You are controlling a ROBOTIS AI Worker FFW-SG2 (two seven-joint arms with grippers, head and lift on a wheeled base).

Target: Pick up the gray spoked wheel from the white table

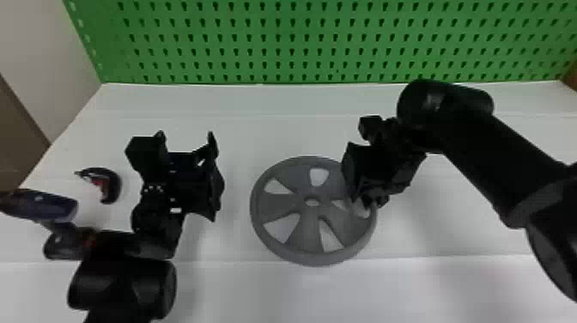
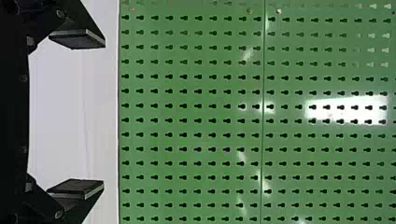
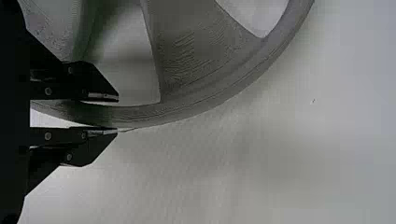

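Right gripper [image 1: 372,203] clamped on the rim of the gray spoked wheel [image 1: 305,232], over the middle of the white counter [image 1: 266,129].
Right wrist view: jaws closed in on the rim from either side, one inside a spoke opening, the other outside the wheel; can't tell if the wheel's underside touches the counter. Left gripper [image 1: 185,138] near the wheel, at its left, well clear of it; jaws wide apart, nothing between them, pointed at the green perforated panel [image 1: 300,30] along the counter's far edge. Small curved black-and-red object [image 1: 113,184] on the counter, left of the left gripper; dark blue rounded tool [image 1: 47,205] at the left edge, near the left arm, partly out of frame.
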